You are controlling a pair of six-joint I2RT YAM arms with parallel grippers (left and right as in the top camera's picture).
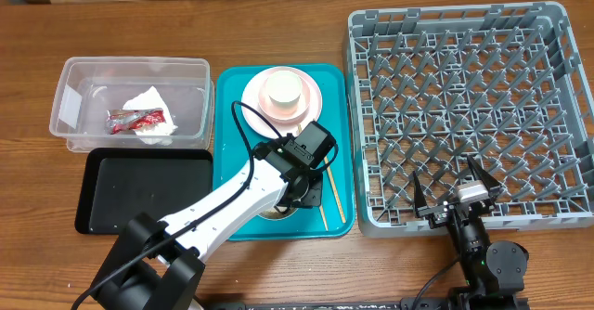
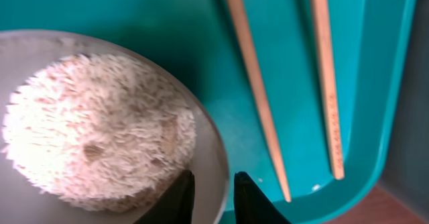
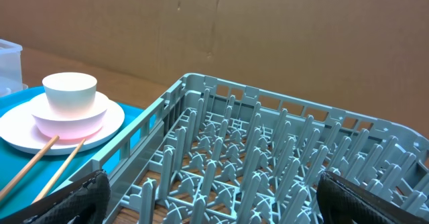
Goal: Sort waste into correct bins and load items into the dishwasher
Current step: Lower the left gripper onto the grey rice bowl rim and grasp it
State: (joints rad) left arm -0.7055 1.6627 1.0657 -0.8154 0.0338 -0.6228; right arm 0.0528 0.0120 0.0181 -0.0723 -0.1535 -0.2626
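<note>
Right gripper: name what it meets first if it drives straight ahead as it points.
Most likely the dish rack's upright pegs; the open right gripper points across its near edge, though depth is unclear.

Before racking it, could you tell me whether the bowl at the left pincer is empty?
Not empty: the bowl holds a mound of white rice.

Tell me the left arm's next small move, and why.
Probably a short move down, to grip the bowl. The left gripper is opening over the rim of the round white bowl, one finger inside and one outside. Loose white rice is heaped in it, and two thin wooden chopsticks lie close beside it on the teal plastic serving tray.
</note>
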